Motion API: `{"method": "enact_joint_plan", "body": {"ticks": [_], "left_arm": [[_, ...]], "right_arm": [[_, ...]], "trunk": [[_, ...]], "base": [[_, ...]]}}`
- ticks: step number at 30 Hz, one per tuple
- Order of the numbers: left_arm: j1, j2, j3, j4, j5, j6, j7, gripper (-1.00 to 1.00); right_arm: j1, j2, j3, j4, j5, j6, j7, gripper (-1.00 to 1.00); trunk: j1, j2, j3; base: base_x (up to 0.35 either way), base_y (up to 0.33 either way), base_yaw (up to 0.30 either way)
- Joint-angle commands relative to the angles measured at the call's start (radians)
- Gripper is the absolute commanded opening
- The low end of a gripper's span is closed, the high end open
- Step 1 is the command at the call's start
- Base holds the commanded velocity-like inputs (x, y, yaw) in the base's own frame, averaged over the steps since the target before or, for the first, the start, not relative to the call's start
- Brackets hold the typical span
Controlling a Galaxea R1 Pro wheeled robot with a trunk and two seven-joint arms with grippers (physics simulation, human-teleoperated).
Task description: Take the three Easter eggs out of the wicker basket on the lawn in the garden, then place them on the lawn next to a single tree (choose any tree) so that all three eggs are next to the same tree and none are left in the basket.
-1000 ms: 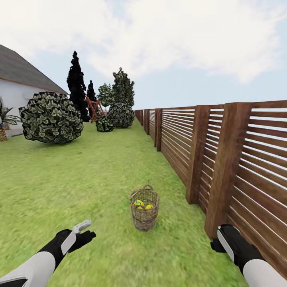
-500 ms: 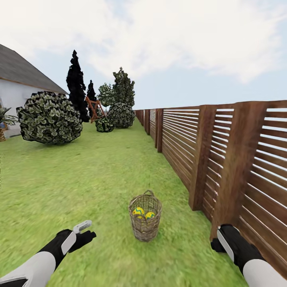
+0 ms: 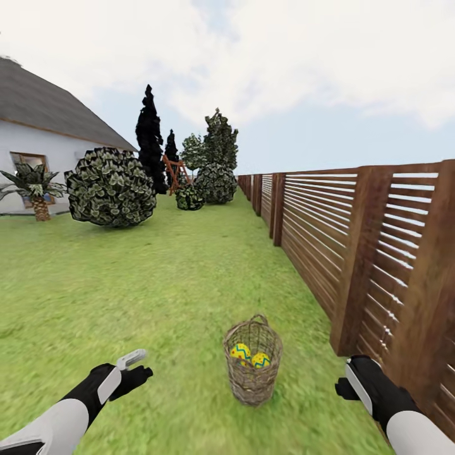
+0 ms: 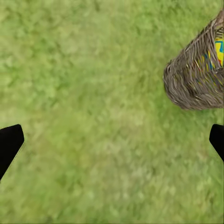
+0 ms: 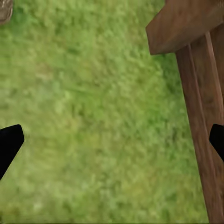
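The wicker basket [image 3: 253, 373] stands upright on the lawn [image 3: 158, 284], close ahead and between my arms. Two yellow Easter eggs with blue zigzag bands, one [image 3: 240, 351] beside the other [image 3: 261, 360], show inside it. My left gripper [image 3: 139, 366] hangs open and empty over grass, left of the basket. The left wrist view has the same gripper [image 4: 112, 144] wide open, with the basket [image 4: 198, 74] off to one side. My right gripper [image 3: 346, 385] hovers right of the basket by the fence; its wrist view shows it [image 5: 112, 140] open over grass. A green tree [image 3: 220, 136] rises far back in the garden.
A brown slatted fence [image 3: 379, 253] runs along the right, its post [image 5: 196, 70] close to my right gripper. A large round bush [image 3: 110, 188], a near-black tree [image 3: 150, 136], a palm [image 3: 38, 189], a white house [image 3: 38, 170] and a wooden play tower [image 3: 175, 172] stand beyond.
The camera has turned and come closer: the basket sits nearer and further right in the picture, and the house and palm have come more fully into view. Both arms hold the same pose.
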Motion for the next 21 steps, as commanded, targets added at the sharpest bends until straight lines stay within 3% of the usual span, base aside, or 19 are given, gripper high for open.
{"method": "enact_joint_plan", "body": {"ticks": [1, 9, 21], "left_arm": [[-0.001, -0.001, 0.004, -0.001, 0.006, 0.006, 0.001, 1.00], [-0.001, -0.008, 0.002, -0.001, 0.005, 0.006, 0.001, 1.00], [-0.001, -0.008, 0.002, -0.001, 0.005, 0.006, 0.001, 1.00]], "right_arm": [[0.000, -0.001, 0.002, -0.002, -0.011, 0.003, -0.008, 1.00], [0.000, -0.002, 0.002, -0.002, -0.011, 0.005, -0.008, 1.00], [0.000, -0.004, 0.002, -0.002, -0.009, 0.005, -0.008, 1.00]], "trunk": [[0.001, -0.001, -0.001], [0.001, -0.001, -0.001], [0.001, -0.001, -0.001]], "base": [[0.332, 0.000, 0.198], [0.332, 0.000, 0.180], [0.332, 0.000, 0.023]]}}
